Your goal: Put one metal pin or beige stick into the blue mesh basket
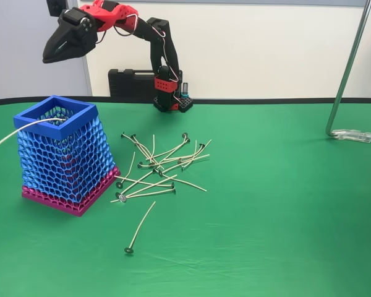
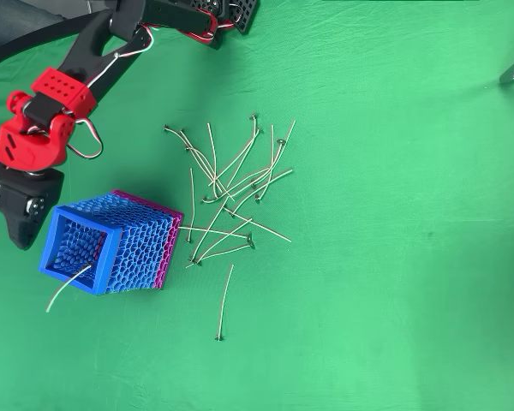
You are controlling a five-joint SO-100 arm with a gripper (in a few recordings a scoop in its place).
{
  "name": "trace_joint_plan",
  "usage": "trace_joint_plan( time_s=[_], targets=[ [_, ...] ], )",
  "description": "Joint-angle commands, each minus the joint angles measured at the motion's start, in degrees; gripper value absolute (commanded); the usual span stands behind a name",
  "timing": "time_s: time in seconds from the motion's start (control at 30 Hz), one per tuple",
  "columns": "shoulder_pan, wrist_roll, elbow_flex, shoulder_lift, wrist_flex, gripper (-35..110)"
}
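Where one pale beige stick (image 1: pixel 21 130) leans out of the blue mesh basket (image 1: pixel 65 154), its thin curved shaft rests on the solid square rim and its free end pokes past the basket's left side in the fixed view; the overhead view shows the same stick (image 2: pixel 68 288) crossing the rim's lower side. The basket is tall and tapered, its walls an open honeycomb of blue with a magenta-pink band at the foot, and it stands on the green cloth table (image 1: pixel 278 204) toward the left edge. Just right of it lies the loose heap of sticks (image 1: pixel 164 164), thin, gently bent, each with a small dark round flat head, crossing one another in a tangle. One stick (image 1: pixel 140 228) lies apart, nearer the front edge. My gripper (image 1: pixel 52 54) hangs in the air above and a little left of the basket, black and pointed, the fingers drawn together at the tips with nothing between them. Behind it my red and black arm (image 1: pixel 145 31) bends back to its base (image 1: pixel 170 99) at the far edge. A metal stand (image 1: pixel 346 74) rises at the far right.
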Motion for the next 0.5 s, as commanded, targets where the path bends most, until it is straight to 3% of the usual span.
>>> trace_joint_plan(
  time_s=[0.0, 0.47],
  targets=[
    [0.2, 0.6, 1.8, 5.9, -1.0, 1],
    [-9.0, 0.3, 32.5, 29.2, -6.8, 1]
  ],
)
